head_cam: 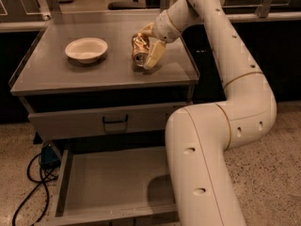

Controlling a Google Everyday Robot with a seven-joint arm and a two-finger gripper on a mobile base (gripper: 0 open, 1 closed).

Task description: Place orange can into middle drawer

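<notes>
The orange can is shiny orange-gold and tilted, at the right of the grey cabinet top. My gripper reaches in from the upper right and is shut on the can, with one cream finger in front of it and the other behind. The can seems to be just above the surface. The middle drawer is pulled out low at the front, a flat grey tray with low side walls. My arm's lower link covers its right part.
A white bowl sits on the cabinet top left of the can. A closed grey drawer front with a black handle lies under the top. Black cables and a blue object lie on the floor at left.
</notes>
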